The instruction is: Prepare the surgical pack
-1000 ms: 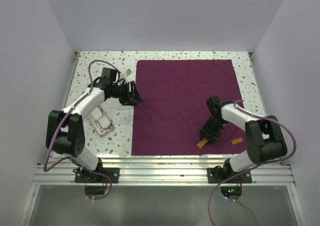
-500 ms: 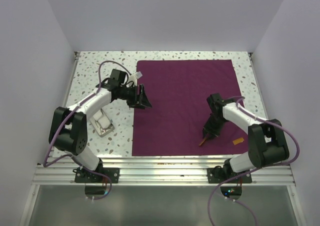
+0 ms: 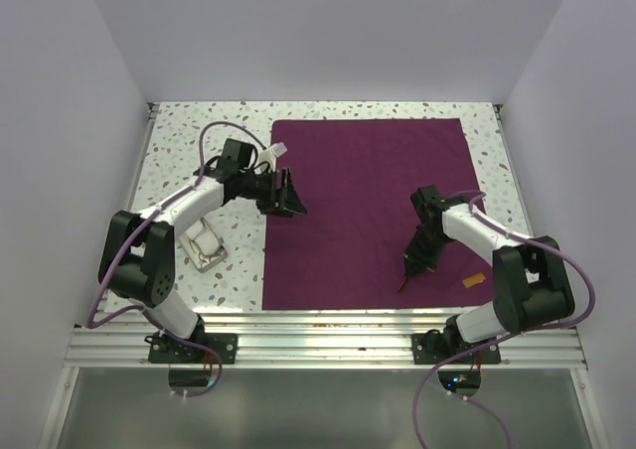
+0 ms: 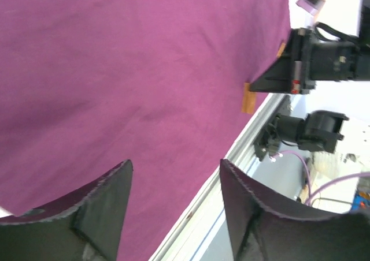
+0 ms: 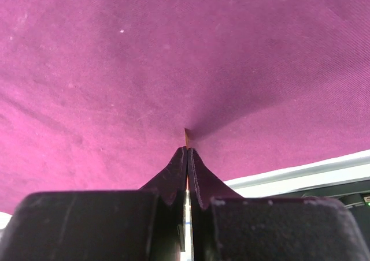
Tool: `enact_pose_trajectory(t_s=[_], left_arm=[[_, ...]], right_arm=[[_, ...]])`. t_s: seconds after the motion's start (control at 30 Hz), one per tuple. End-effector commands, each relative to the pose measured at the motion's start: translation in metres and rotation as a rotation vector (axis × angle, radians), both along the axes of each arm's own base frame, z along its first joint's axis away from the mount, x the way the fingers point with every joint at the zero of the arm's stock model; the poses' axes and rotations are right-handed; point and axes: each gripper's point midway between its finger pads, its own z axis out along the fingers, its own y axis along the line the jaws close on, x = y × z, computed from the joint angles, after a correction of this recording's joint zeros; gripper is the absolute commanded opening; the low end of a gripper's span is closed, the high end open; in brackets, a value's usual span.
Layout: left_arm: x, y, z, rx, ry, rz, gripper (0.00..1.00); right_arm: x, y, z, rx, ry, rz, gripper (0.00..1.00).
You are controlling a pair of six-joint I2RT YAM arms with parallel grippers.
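An orange tab [image 5: 185, 134] is pinched in the clenched right gripper [image 3: 405, 273], likely for clearing the purple cloth [image 3: 368, 176], while the left gripper [image 3: 287, 195] is held released.

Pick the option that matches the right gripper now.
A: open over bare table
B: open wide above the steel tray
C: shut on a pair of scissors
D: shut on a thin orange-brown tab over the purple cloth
D: in the right wrist view the right gripper has its fingers pressed together, with the orange-brown tab pinched edge-on between them and the purple cloth behind it.
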Motion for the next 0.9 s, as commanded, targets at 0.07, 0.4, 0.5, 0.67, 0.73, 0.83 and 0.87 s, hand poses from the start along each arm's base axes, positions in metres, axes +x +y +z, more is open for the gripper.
enact_pose_trajectory(t_s=[0.07, 0.4, 0.5, 0.67, 0.73, 0.83, 0.87], left_arm=[[-0.012, -0.032, 0.013, -0.144, -0.032, -0.105, 0.71], [-0.052, -0.064, 0.087, -0.474, -0.155, -0.362, 0.85], [-0.056, -0.063, 0.094, -0.495, -0.179, -0.394, 0.87], [-0.059, -0.064, 0.108, -0.546, -0.216, -0.379, 0.94], [-0.059, -0.066, 0.111, -0.554, -0.218, -0.382, 0.95], [-0.06, -0.07, 0.112, -0.558, -0.217, -0.396, 0.95], [-0.062, -0.071, 0.112, -0.563, -0.217, -0.401, 0.94]], right_arm=[[0.022, 0.021, 0.028, 0.121, -0.119, 0.115, 0.0], [0.096, 0.141, 0.199, 0.841, -0.758, 0.702, 0.0], [0.094, 0.157, 0.232, 0.962, -0.861, 0.78, 0.0], [0.08, 0.172, 0.248, 1.066, -0.851, 0.875, 0.0], [0.075, 0.178, 0.25, 1.079, -0.837, 0.896, 0.0], [0.073, 0.185, 0.25, 1.086, -0.838, 0.897, 0.0], [0.073, 0.187, 0.248, 1.087, -0.83, 0.896, 0.0]])
